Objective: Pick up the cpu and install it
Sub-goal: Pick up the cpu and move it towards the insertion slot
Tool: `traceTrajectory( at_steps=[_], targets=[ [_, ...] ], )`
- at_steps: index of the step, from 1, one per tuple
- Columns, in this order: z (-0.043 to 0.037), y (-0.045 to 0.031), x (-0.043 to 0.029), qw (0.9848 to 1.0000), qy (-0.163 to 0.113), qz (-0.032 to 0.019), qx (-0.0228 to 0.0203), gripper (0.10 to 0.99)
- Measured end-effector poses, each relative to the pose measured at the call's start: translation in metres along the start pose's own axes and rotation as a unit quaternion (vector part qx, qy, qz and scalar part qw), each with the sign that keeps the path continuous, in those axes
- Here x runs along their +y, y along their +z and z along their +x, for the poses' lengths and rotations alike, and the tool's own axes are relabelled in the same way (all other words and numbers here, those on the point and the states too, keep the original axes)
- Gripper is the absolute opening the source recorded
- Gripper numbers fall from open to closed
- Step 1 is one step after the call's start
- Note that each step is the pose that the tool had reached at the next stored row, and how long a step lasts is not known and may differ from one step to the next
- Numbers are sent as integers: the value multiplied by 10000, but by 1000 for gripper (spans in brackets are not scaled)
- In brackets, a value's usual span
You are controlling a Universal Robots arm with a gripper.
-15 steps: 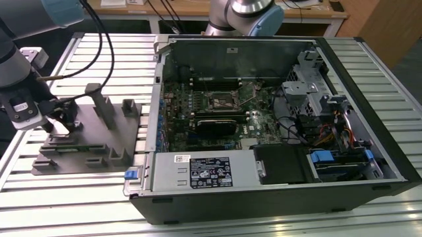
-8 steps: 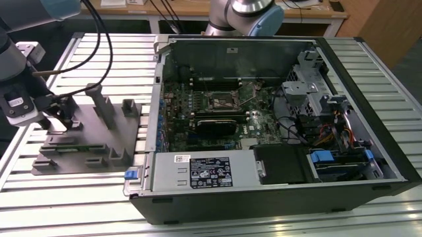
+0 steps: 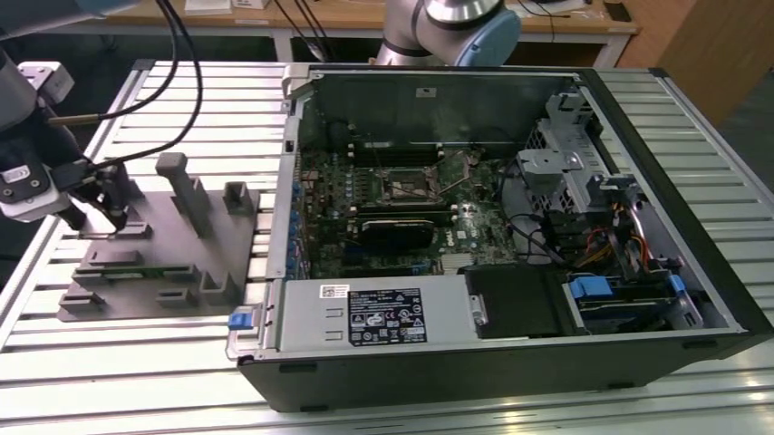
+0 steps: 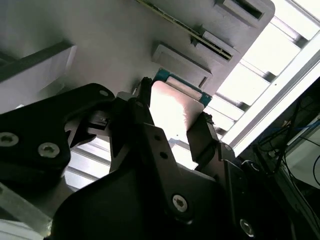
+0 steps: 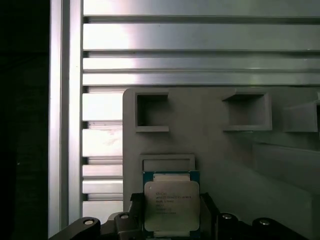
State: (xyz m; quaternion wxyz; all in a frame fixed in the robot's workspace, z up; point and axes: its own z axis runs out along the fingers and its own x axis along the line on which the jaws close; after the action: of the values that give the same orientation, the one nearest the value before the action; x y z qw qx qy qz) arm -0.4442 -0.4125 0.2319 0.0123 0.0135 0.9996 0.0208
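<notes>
The cpu (image 5: pixel 171 202), a small square chip with a pale metal top and a green-blue edge, sits between my gripper's (image 5: pixel 171 217) two dark fingers, just above the grey plastic fixture (image 5: pixel 225 165). In the second wrist view the cpu (image 4: pixel 172 107) shows bright, and both fingers (image 4: pixel 202 137) press against its opposite sides. In the exterior view my gripper (image 3: pixel 103 213) hangs over the fixture (image 3: pixel 169 245) at the exterior view's left. The open computer case holds the square metal-framed socket (image 3: pixel 405 186) on its motherboard.
The fixture has upright posts (image 3: pixel 188 195) and an empty shallow recess (image 5: pixel 167 162) close to the cpu. The case wall (image 3: pixel 290 181) rises between fixture and motherboard. A slatted aluminium table (image 3: pixel 145 362) carries everything. Cables (image 3: pixel 169 82) trail from my arm.
</notes>
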Motion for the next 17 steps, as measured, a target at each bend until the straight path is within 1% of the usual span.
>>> traceTrajectory(
  at_steps=[17],
  targets=[
    [-10, -409, 17, 10000, 0, 0, 0, 537]
  ],
)
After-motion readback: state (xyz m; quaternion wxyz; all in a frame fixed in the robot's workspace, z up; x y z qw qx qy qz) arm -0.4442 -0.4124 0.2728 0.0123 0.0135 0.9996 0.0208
